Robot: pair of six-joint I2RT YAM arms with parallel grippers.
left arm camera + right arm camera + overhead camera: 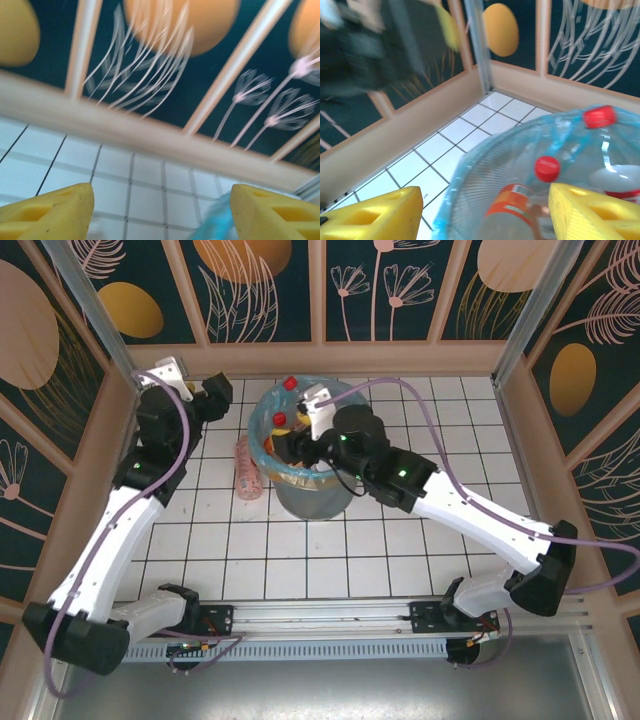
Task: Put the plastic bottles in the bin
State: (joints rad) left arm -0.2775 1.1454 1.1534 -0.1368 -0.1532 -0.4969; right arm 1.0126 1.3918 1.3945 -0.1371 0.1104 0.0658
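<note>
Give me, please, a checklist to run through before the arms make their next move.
1. Left gripper, jaws apart with nothing between: ok.
2. Right gripper, jaws apart above the round grey bin with blue bag liner: ok.
3. Red-capped clear plastic bottles inside the bin: ok.
4. All bottles binned: not ok. A pink-labelled clear plastic bottle lies on the white tiled table beside the bin.
5. More bottles hidden under the arms: cannot tell.

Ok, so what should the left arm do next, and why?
Probably swing the left hand back and down toward the pink-labelled bottle lying on the table just left of the bin. That hand is open and empty, and this bottle lies outside the bin.
</note>
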